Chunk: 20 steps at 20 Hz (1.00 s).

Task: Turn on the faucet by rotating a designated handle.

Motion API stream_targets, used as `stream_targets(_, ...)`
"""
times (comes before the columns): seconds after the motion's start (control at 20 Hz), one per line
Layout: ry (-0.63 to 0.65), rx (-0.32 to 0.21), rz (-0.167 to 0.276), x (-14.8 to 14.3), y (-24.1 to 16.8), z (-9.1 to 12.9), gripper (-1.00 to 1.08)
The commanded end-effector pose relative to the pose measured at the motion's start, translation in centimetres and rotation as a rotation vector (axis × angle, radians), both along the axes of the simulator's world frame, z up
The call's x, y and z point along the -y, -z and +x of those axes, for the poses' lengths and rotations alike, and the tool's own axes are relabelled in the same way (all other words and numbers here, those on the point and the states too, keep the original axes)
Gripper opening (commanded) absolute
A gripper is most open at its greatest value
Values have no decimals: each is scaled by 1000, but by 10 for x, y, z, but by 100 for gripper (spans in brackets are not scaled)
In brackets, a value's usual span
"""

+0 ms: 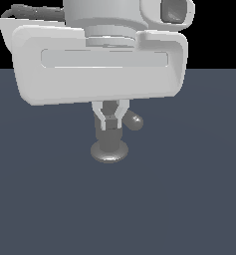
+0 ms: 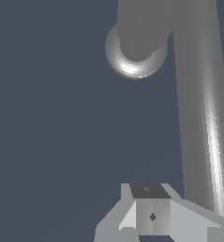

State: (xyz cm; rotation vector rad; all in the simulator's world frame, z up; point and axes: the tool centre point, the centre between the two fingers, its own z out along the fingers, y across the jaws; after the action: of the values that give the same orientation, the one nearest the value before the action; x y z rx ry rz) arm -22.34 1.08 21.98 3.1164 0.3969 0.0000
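The grey faucet (image 1: 108,137) stands upright on its round flared base on the dark floor. Its thin handle (image 1: 135,121) sticks out near the top toward the exterior view's right. My white gripper (image 1: 110,118) hangs over the faucet's top, its fingers pressed together in front of the cylinder, just left of the handle in the exterior view. In the wrist view the faucet (image 2: 136,56) is seen from above and the handle (image 2: 201,104) runs as a long rod right beside the shut gripper (image 2: 152,216). Nothing sits between the fingers.
A flat dark blue-grey floor (image 1: 189,199) spreads around the faucet. The gripper's wide white hand (image 1: 99,64) fills the upper part of the exterior view and hides the faucet's top.
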Motion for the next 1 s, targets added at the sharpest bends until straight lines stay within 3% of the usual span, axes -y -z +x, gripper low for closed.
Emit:
stream_targets(0.0, 0, 0, 0, 10, 0, 4, -100)
stream_targets(0.95, 0, 0, 0, 83, 0, 37, -100)
